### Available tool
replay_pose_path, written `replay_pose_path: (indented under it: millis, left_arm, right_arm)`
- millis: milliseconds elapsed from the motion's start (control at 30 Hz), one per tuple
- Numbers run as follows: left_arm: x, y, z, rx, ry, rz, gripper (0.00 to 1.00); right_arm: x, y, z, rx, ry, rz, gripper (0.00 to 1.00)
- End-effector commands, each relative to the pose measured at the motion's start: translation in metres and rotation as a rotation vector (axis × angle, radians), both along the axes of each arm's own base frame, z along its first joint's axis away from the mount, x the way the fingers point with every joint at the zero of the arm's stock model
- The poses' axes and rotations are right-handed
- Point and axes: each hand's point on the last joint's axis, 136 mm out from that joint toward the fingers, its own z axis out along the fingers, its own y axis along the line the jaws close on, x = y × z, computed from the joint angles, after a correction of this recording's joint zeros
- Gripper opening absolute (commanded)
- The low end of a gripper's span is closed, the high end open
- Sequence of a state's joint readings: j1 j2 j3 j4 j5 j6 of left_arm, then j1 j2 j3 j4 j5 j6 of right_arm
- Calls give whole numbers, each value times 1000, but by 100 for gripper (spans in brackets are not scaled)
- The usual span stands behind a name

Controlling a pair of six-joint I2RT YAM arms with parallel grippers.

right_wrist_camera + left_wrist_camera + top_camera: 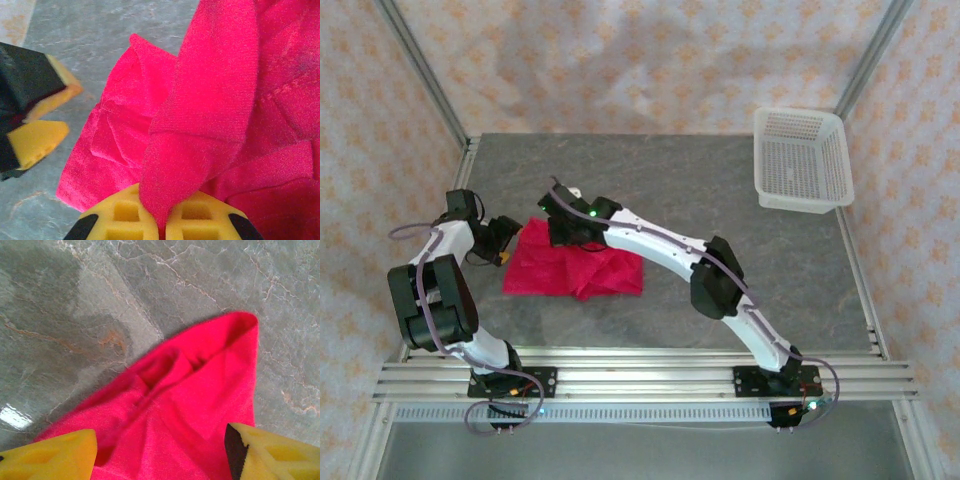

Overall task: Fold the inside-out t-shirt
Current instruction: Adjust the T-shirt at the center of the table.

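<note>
On the grey marbled table (pixel 720 190), your overhead view places the red t-shirt (pixel 575 268) bunched left of centre. Your right wrist view adds the right gripper (pixel 162 220) pinching a raised fold. Your left wrist view has the left gripper (pixel 160 455) with fingers apart, astride a corner.

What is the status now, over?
Right gripper shut on shirt fold. Left gripper open at shirt's edge. Basket far off, not in the way.
</note>
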State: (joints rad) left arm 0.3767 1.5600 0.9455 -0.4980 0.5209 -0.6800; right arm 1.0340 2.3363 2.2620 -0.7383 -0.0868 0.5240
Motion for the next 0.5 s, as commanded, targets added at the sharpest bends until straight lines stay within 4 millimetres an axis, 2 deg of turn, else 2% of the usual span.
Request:
replay_pose_path:
  millis: [0,33,67,100,133,200,267,367,433,467]
  left_arm:
    - [-3,3,-8,-9,4,-1,70]
    - [-3,3,-10,-10,7,-2,70]
    - [-3,3,-11,-12,9,-2,70]
    - [-4,3,-14,-15,14,0,70]
    - [-4,3,-15,-14,16,2,69]
    - [-5,4,-18,-10,24,4,69]
    - [-6,8,-15,11,31,4,69]
    - [-10,18,-8,64,47,17,69]
    - [-14,23,-4,100,57,29,69]
    - [-14,25,-3,109,58,32,69]
  right_arm:
    - [-6,16,-3,30,39,11,2]
    - [-7,21,-7,44,56,14,5]
    - [-8,29,-9,72,78,21,15]
    - [-12,39,-10,108,110,35,30]
    - [-15,46,-8,138,135,47,40]
    - [-25,59,7,207,182,91,48]
    - [-34,60,28,235,183,126,53]
    - [-42,41,60,231,131,151,55]
    - [-42,15,77,201,62,126,56]
    - [-40,-1,77,178,31,100,55]
